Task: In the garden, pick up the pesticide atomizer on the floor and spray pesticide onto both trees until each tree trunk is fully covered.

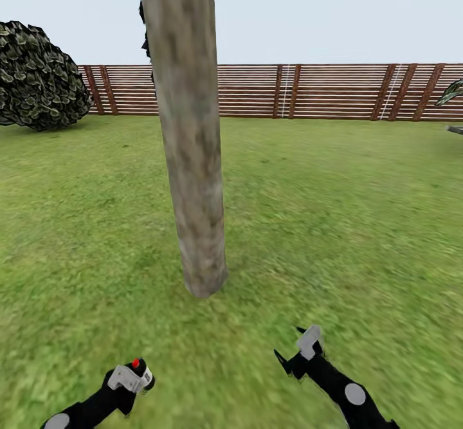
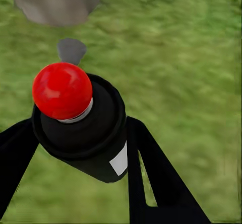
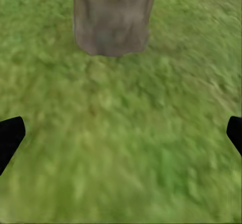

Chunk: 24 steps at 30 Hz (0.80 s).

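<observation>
One trunk (image 1: 190, 139) is seen on the grass (image 1: 334, 223). Near its base, on the left, one atomizer (image 1: 137, 371) is clamped in the left gripper (image 1: 132, 377). On the right, the right gripper (image 1: 297, 350) is held apart. One fence (image 1: 321, 91) and one bush (image 1: 38, 75) stand behind.

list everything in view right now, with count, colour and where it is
thick mottled grey-brown tree trunk: 1, grey-brown and beige, upright in the lawn ahead of both arms
green grass lawn: 1, green, all around the trunk
brown horizontal-slat wooden fence: 1, brown, along the far edge
round dark bush: 1, dark green, far left by the fence
black spray bottle with a red top: 1, black, red, white label, in the left tool
left tool: 1, black and grey, low left, shut on the bottle
right tool: 1, black and grey, low right, open, empty
</observation>
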Motion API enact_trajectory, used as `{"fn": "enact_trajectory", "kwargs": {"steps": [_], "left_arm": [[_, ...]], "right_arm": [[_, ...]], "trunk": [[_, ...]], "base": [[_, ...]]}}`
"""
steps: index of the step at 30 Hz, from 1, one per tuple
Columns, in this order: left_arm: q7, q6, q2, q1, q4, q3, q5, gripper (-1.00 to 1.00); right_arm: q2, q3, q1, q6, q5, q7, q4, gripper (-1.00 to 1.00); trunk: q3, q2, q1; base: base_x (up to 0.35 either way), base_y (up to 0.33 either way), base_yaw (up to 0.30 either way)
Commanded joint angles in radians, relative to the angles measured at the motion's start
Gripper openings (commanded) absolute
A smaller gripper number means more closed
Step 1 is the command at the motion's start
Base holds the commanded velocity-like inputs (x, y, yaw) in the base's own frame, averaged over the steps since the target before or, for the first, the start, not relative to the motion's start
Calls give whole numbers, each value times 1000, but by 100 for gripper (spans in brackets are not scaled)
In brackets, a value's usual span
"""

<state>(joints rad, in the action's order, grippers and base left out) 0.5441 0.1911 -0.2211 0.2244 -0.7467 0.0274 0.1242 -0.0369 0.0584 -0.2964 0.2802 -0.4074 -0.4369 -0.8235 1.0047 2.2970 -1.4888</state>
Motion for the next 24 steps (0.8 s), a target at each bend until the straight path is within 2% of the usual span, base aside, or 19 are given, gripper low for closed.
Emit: {"fn": "enact_trajectory", "kwargs": {"steps": [1,3,4,5,7,10,15,16,17,18,19,20,24], "left_arm": [[84,-10,-13,38,-1,-1,49,-100],[162,-14,-19,72,0,-1,110,-100],[228,-16,-21,96,2,0,168,-100],[272,-20,-21,109,2,1,207,-100],[375,-44,-18,138,-1,2,318,-100],[398,-58,-15,147,-2,0,354,-100],[407,-62,-12,150,-3,-3,370,-100],[408,-61,-10,150,-2,-4,380,-100],[409,-63,-6,150,-1,-17,414,-100],[409,-64,-2,150,0,-25,433,-100],[409,-64,-2,150,0,-25,433,-100],[409,-64,5,150,0,-33,456,-100],[412,-87,15,151,-6,-44,476,-100]], "right_arm": [[0,0,-63,-47,-3,-94,30,100],[0,-4,-107,-68,-8,-176,47,100],[0,-25,-127,-76,-27,-231,52,100],[0,-45,-135,-79,-46,-260,54,100],[4,-120,-146,-83,-107,-303,61,100],[6,-146,-148,-84,-122,-310,70,100],[11,-157,-148,-83,-129,-315,72,100],[14,-158,-148,-83,-129,-317,73,100],[22,-159,-148,-83,-129,-329,73,100],[24,-159,-148,-82,-129,-338,73,100],[24,-159,-148,-82,-129,-338,73,100],[27,-159,-148,-82,-129,-349,74,-100],[31,-160,-148,-81,-130,-359,73,-100]], "trunk": [[0,0,0],[0,0,0],[0,0,0],[0,0,0],[0,0,0],[0,0,0],[0,0,0],[0,0,0],[0,0,0],[0,0,0],[0,0,0],[0,0,0],[0,0,0]], "base": [[0,0,0],[0,0,0],[0,0,0],[0,0,0],[0,0,0],[0,0,0],[0,0,0],[0,0,0],[0,0,0],[0,0,0],[0,0,0],[0,0,0],[0,0,0]]}}
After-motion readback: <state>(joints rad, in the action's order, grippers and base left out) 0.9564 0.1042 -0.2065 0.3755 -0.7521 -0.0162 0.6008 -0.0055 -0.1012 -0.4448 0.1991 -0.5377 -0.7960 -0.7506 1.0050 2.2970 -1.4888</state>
